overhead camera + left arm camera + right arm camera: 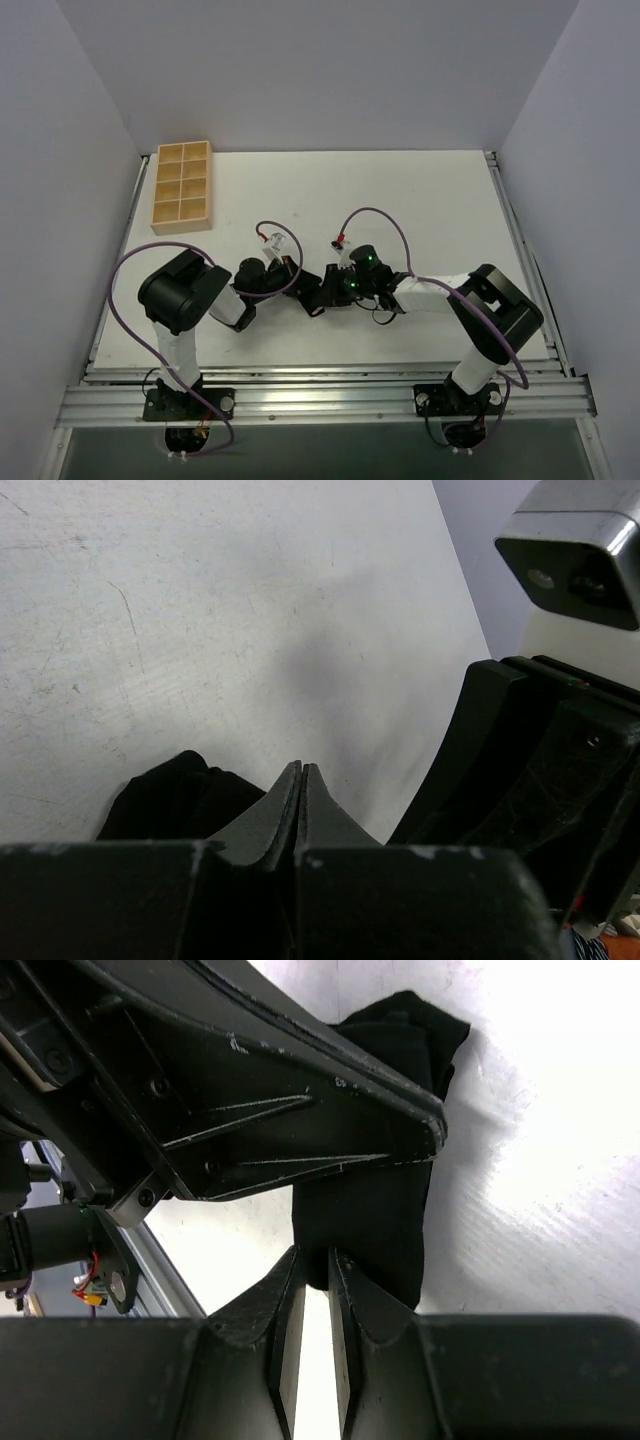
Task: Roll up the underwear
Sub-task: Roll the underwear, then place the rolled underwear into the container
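- A wooden tray [182, 188] of small compartments sits by the far left corner of the bench [400, 190], well apart from both arms.
- The left gripper [301, 780] reaches toward the middle of the bench, nearer its near edge than its far one. Its two fingers are clenched flat against each other, and no cloth shows between them.
- The underwear [170, 800] appears in the left wrist view as a dark bunch just to the left of those closed fingers, lying on the bench. Whether a finger presses on it cannot be told.
- From above, the garment is almost wholly hidden under the two grippers where they meet.
- In the right wrist view the black cloth [375, 1220] lies as a long folded strip running away from the camera. The left gripper's body crosses over its middle.
- The right gripper [315, 1265] comes in from the right, facing the left one. Its fingers are drawn nearly together, a thin gap between them, with the near edge of the underwear nipped between the tips.
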Robot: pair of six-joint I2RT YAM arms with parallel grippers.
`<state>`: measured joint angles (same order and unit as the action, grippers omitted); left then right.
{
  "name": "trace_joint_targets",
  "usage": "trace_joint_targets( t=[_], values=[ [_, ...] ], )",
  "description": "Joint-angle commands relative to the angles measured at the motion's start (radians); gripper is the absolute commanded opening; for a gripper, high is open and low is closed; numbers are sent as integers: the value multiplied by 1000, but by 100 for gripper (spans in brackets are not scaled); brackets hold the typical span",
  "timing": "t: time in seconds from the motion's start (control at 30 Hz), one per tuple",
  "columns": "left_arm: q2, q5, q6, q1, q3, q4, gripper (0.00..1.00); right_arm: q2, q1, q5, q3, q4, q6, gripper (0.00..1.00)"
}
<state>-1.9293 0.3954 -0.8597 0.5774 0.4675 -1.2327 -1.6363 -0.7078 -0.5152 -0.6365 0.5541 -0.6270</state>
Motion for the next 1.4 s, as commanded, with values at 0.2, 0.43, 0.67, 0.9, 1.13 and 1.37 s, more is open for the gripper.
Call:
trace_joint_targets(
  t=[0.2,0.43,0.67,0.9,1.13,1.37],
  values=[
    [-8,34,45,10,-59,226,2,-18,-2,24,-22,-65,21,13],
    [-13,42,44,10,-69,200,2,174,16,92,-91,-223,7,30],
    [-45,66,24,10,-84,96,2,158,67,84,-121,-313,38,51],
    [-94,86,-13,10,-98,-2,2,92,79,21,-88,-246,70,57],
    [-103,88,-16,10,-109,-16,2,4,77,-37,-58,-137,50,56],
    [-99,83,-16,9,-116,-13,2,-46,54,-51,-17,-49,29,53]
  ],
)
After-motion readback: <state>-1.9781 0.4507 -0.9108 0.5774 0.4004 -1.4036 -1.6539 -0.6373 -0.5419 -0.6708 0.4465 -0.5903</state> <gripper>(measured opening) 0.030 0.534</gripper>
